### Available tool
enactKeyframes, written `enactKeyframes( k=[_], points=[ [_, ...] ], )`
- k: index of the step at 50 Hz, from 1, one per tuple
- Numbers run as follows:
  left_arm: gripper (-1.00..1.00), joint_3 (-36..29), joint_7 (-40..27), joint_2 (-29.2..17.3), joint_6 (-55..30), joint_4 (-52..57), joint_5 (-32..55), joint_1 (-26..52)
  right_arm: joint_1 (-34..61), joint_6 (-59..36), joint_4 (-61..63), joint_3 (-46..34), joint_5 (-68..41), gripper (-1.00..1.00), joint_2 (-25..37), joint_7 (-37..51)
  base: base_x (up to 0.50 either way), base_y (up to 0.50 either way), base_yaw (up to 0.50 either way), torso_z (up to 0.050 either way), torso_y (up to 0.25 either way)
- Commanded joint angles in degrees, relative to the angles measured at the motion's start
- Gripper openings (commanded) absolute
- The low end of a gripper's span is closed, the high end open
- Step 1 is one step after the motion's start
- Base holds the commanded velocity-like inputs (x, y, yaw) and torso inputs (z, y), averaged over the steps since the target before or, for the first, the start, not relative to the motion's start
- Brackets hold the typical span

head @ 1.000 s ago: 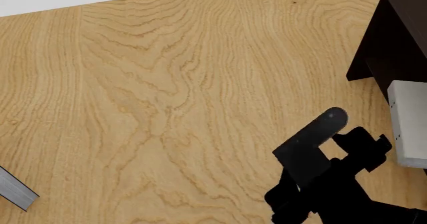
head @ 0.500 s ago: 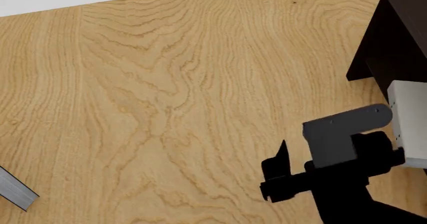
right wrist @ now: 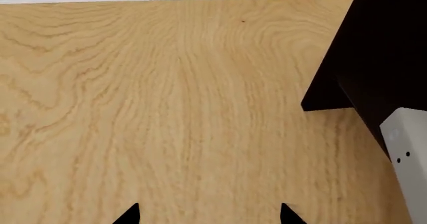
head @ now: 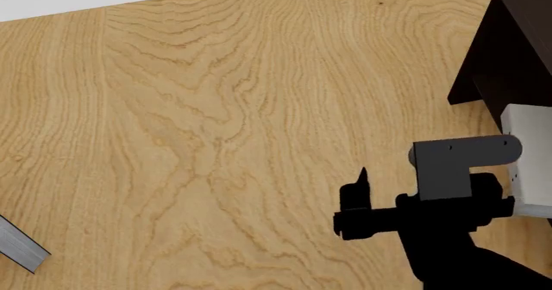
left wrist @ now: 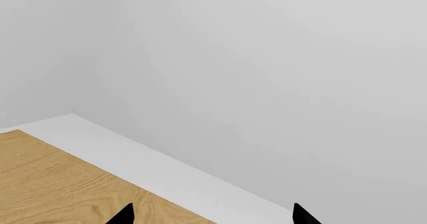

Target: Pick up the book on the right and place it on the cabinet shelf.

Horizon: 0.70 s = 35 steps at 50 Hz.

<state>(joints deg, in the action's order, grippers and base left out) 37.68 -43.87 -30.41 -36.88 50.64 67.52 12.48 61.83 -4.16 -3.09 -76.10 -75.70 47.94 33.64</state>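
Note:
The dark cabinet (head: 509, 51) fills the far right corner of the head view, and its shelf board cannot be made out. A pale grey block (head: 528, 161) with small dots stands against its front; I cannot tell whether this is the book. My right gripper (head: 423, 186) hovers just left of that block, and its grey wrist bracket (head: 466, 164) overlaps the block's edge. In the right wrist view the right gripper (right wrist: 208, 215) is open over bare wood, with the cabinet (right wrist: 380, 54) and pale block (right wrist: 408, 154) off to one side. My left gripper (left wrist: 212, 216) is open, facing a wall.
A wooden tabletop (head: 216, 128) spans the head view, its far edge meeting a white floor strip. A grey flat object (head: 19, 245), perhaps another book, pokes in at the lower left edge. The left wrist view shows only a table corner (left wrist: 53, 179) and grey walls.
My right wrist has turned and shifted right, toward the pale block. Its grey bracket has swung from slanted to level, and one black fingertip now points away from me.

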Motion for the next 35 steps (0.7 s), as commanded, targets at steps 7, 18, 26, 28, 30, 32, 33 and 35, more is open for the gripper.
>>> enactKeyframes(
  k=[7, 18, 26, 28, 30, 32, 33, 35],
  points=[
    [1.0, -0.2, 0.6, 0.1, 0.5, -0.3, -0.6, -0.4, 0.0, 0.4, -8.2, 1.0, -2.1, 1.0, -3.7, -4.9, 0.0, 0.0, 0.0, 0.0, 0.0],
    [1.0, -0.4, 0.5, 0.1, 0.7, -0.2, -0.8, -0.6, 1.0, -0.8, -13.0, 1.2, -2.7, 1.0, -5.4, -6.8, 0.0, 0.0, 0.0, 0.0, 0.0],
    [1.0, -0.5, 0.3, 0.0, 0.9, -0.2, -0.8, -0.6, 2.0, -1.9, -17.5, 1.6, -3.8, 1.0, -7.1, -8.6, 0.0, 0.0, 0.0, 0.0, 0.0],
    [1.0, -0.5, 0.2, -0.1, 0.8, -0.1, -0.7, -0.5, 2.1, -2.1, -18.0, 1.7, -4.0, 1.0, -7.2, -8.9, 0.0, 0.0, 0.0, 0.0, 0.0],
    [1.0, -0.6, 0.1, -0.2, 0.8, -0.1, -0.6, -0.5, 2.1, -2.3, -18.6, 2.0, -4.8, 1.0, -7.4, -9.5, 0.0, 0.0, 0.0, 0.0, 0.0],
    [1.0, -0.5, 0.1, -0.2, 0.9, -0.1, -0.6, -0.5, 2.2, -2.5, -19.7, 1.8, -4.5, 1.0, -7.8, -9.7, 0.0, 0.0, 0.0, 0.0, 0.0],
    [1.0, -0.5, 0.1, -0.2, 0.9, -0.1, -0.6, -0.5, 2.2, -2.5, -20.0, 1.8, -4.6, 1.0, -7.9, -9.9, 0.0, 0.0, 0.0, 0.0, 0.0],
    [1.0, -0.5, 0.1, -0.2, 1.0, -0.1, -0.5, -0.6, 2.3, -2.8, -20.9, 2.1, -5.2, 1.0, -8.2, -10.6, 0.0, 0.0, 0.0, 0.0, 0.0]
  ],
)
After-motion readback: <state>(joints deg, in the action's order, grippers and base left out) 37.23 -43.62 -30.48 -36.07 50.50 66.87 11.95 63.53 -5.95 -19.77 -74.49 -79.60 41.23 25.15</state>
